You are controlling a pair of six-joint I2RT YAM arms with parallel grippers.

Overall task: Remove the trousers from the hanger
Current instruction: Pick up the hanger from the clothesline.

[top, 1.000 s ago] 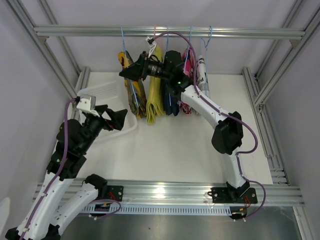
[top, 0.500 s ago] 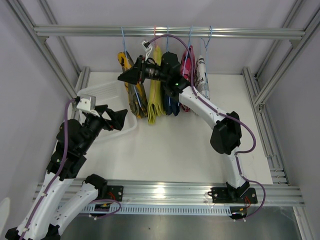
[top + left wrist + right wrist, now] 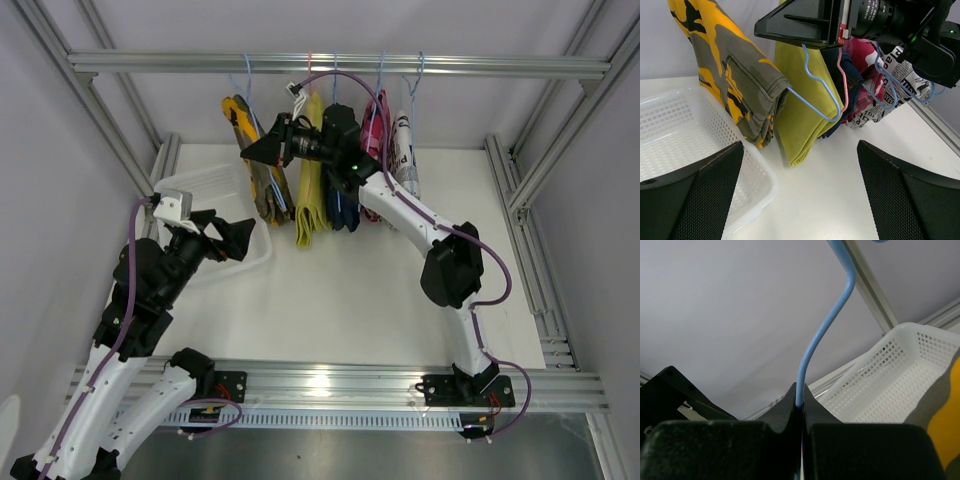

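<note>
R claw (image 3: 256,152) is now clenched on the wire side arm of the blue hanger (image 3: 800,382). A sec ago the jaws were only part-shut; wrist view now shows no gap, with the wire pinched between the tips. The camo trousers (image 3: 262,182) on that hanger swing out to the left and tilt away from the yellow pair (image 3: 310,200), so the grip is prob. already tugging the hanger.

All 5 pairs hang over the far edge of the table (image 3: 350,290), under the rail (image 3: 340,64). Camo is leftmost, then yellow, navy (image 3: 342,205), pink-red (image 3: 378,125) and newsprint (image 3: 405,150). The hanger hook seems to be on the rail, but can't tell for sure.

L claw (image 3: 235,238) is fully released and holds nothing. It hovers by the white basket (image 3: 200,185) at the table's left edge, facing the camo pair.

Meaning: hanger secured, trousers not yet off. Likely next is the L claw taking the camo cloth and pulling it off the bar while R holds the hanger steady.
</note>
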